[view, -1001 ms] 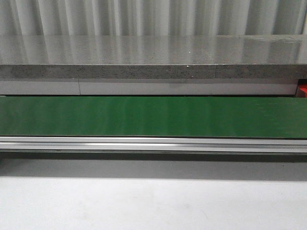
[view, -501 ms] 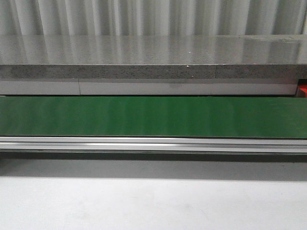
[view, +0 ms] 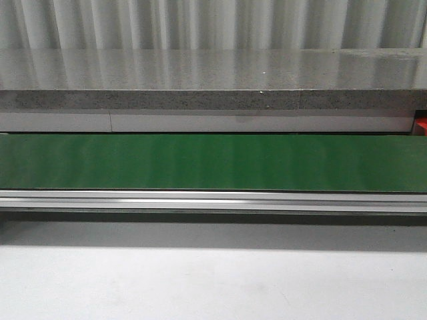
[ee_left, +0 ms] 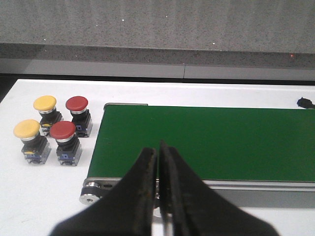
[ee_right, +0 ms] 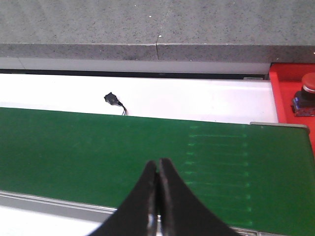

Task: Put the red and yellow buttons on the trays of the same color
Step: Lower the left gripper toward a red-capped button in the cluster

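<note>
The task looks barely begun, with one button sorted and four left, as far as the views show. In the right wrist view a red button sits in the red tray, which stands on the white table just beyond the end of the green belt. Only a part of that tray is in view, so whether it holds more buttons cannot be told. No yellow tray shows in any view.

In the left wrist view four buttons stand in a tight cluster on the white table just off the other end of the belt: two yellow buttons on the outer side and two red buttons nearer the belt's end. They are upright on their dark bases, close together, some perhaps touching. All four are still to be moved.

The left gripper hovers over the near edge of the belt, its jaws pressed together and holding nothing. The right gripper hangs over the belt's near side, jaws likewise closed and empty. A small black connector lies on the table beyond the belt's far edge.

The front view shows only the bare belt, its metal rail and a sliver of red at the right edge.
</note>
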Robot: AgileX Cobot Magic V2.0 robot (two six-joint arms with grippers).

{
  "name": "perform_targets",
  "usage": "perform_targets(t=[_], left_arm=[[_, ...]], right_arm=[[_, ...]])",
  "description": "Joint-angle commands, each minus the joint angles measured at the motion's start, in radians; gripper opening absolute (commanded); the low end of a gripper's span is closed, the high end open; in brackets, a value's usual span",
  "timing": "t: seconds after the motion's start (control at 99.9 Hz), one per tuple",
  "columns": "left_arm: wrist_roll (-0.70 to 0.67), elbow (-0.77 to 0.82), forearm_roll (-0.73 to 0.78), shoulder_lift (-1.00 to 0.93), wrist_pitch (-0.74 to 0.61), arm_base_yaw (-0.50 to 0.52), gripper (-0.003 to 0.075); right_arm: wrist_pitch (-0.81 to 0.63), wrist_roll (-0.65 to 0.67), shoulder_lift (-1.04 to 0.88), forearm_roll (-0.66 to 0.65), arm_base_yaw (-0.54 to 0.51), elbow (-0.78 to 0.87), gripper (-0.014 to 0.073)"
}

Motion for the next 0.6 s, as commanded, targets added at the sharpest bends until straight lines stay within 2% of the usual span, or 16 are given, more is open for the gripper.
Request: perform_targets(t=[0.0, 0.02, 0.14, 0.21, 0.401, 0.591], left_arm=[[-0.001, -0.028, -0.011, 0.005, -0.081, -0.007, 0.0157], [-0.001, -0.028, -0.011, 0.005, -0.081, -0.007, 0.0186], [-0.001, -0.028, -0.011, 0.005, -0.081, -0.007, 0.0477], [-0.001, -0.028, -0.011, 0.005, -0.097, -0.007, 0.0572], [-0.011, -0.028, -0.011, 0.007, -0.124, -0.007, 0.0587], [-0.237, -0.074, 0.089, 0.105, -0.133, 0.029, 0.0586]], right_arm=[[-0.053, -0.008, -0.003, 0.013, 0.001, -0.025, -0.0068], [-0.053, -0.008, -0.003, 0.013, 0.001, -0.025, -0.0068], [-0.053, -0.008, -0.003, 0.013, 0.001, -0.025, -0.0068], [-0.053, -0.008, -0.003, 0.013, 0.001, -0.025, -0.0068], [-0.053, -0.008, -0.003, 0.013, 0.001, -0.025, -0.0068], [-0.053, -0.008, -0.003, 0.013, 0.001, -0.025, -0.0068]])
